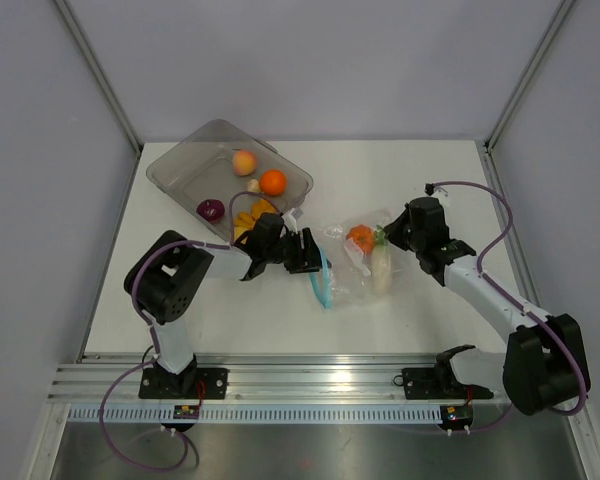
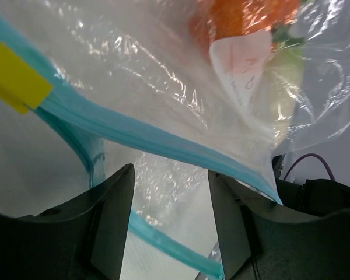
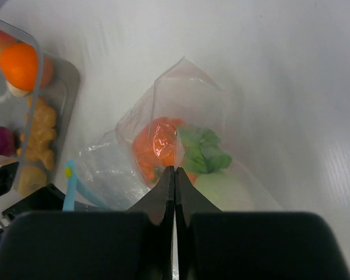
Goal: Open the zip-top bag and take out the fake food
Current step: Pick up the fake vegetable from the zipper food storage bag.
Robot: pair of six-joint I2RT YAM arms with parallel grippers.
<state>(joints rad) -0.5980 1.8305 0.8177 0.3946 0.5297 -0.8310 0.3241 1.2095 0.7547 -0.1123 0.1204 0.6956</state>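
Observation:
The clear zip-top bag (image 1: 352, 268) lies mid-table with its teal zip strip (image 1: 321, 281) toward the left arm. Its mouth is parted into two teal strips (image 2: 163, 149). An orange toy (image 1: 359, 236) with green leaves (image 3: 204, 151) and a white radish piece (image 1: 381, 270) are inside. My left gripper (image 1: 306, 250) is open at the mouth, and the lower strip runs between its fingers (image 2: 119, 216). My right gripper (image 3: 175, 170) is shut, pinching the bag's plastic over the orange toy (image 3: 157, 146).
A grey translucent tray (image 1: 185, 160) at the back left holds a peach (image 1: 244, 161), an orange ball (image 1: 272, 182), a purple piece (image 1: 211, 209), yellow-orange bits (image 1: 250, 214) and a small beige piece (image 1: 252, 186). A yellow tab (image 2: 14, 76) sits on the zip strip.

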